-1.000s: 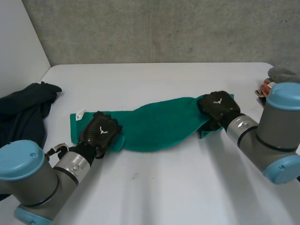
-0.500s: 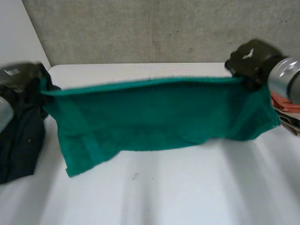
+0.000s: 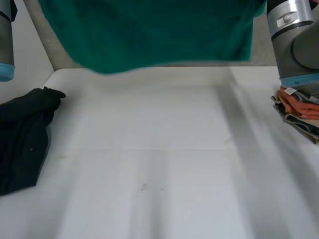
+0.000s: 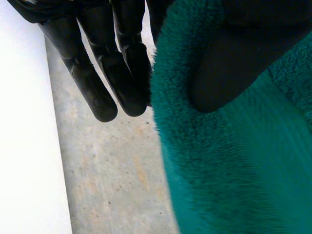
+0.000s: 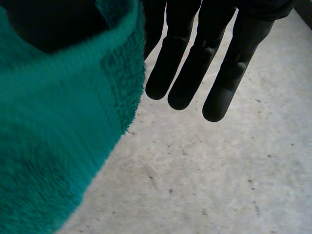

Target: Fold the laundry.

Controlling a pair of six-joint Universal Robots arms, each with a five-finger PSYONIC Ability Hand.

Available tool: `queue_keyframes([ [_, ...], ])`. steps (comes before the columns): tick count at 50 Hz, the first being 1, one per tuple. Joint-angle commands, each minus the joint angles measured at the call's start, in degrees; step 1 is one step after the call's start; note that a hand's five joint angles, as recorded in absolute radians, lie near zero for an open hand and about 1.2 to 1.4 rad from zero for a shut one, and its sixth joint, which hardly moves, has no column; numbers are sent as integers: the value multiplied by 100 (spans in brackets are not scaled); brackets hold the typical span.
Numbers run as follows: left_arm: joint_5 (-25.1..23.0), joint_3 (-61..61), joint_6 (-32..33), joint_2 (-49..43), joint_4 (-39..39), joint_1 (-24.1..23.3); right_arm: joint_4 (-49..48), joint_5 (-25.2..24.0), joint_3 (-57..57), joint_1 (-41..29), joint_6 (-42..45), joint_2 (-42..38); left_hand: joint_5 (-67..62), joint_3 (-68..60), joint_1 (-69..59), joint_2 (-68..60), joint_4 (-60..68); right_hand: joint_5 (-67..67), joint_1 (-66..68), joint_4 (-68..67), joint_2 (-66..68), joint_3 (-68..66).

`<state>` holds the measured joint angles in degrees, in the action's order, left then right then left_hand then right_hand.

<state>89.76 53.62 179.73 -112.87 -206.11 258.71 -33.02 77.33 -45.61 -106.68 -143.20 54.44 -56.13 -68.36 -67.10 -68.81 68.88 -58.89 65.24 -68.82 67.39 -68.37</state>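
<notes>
Aloft | green towel | left hand thumb-pinches an edge | right hand likewise

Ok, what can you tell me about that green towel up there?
The green towel is fluffy terry cloth with a stitched hem. It hangs spread wide in the air above the white table. The left robot hand pinches one top end, the right robot hand the other. Its bottom edge droops lower on the left arm's side.

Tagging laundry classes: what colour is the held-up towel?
The towel is plain teal green, no pattern; it shows best in the head view.
</notes>
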Motion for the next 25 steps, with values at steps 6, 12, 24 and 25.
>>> queue_keyframes([
  [6, 58, 2643, 352, 169, 256, -5, 938, -798, -1862, 279, -630, 322, -1387, -1164, -1290, -1119, 1112, -1111, 1476, -1118, 1261, -1163],
  [12, 120, 3813, 844, -296, -684, -84, 1202, -1063, -2470, 464, -648, -372, -1387, -1164, -1290, -1119, 1112, -1111, 1476, -1118, 1261, -1163],
  [24, 235, 4315, 1065, -605, -1335, -66, 2325, 35, -1917, 692, -1366, -1383, -1387, -1164, -1290, -1119, 1112, 2890, -2525, 2883, -2740, 2838],
  [25, 226, 4324, 1056, -587, -1335, -58, 2414, 62, -1873, 710, -1481, -1401, -1387, -1164, -1290, -1119, 1112, 3145, -2779, 3138, -2995, 3093],
])
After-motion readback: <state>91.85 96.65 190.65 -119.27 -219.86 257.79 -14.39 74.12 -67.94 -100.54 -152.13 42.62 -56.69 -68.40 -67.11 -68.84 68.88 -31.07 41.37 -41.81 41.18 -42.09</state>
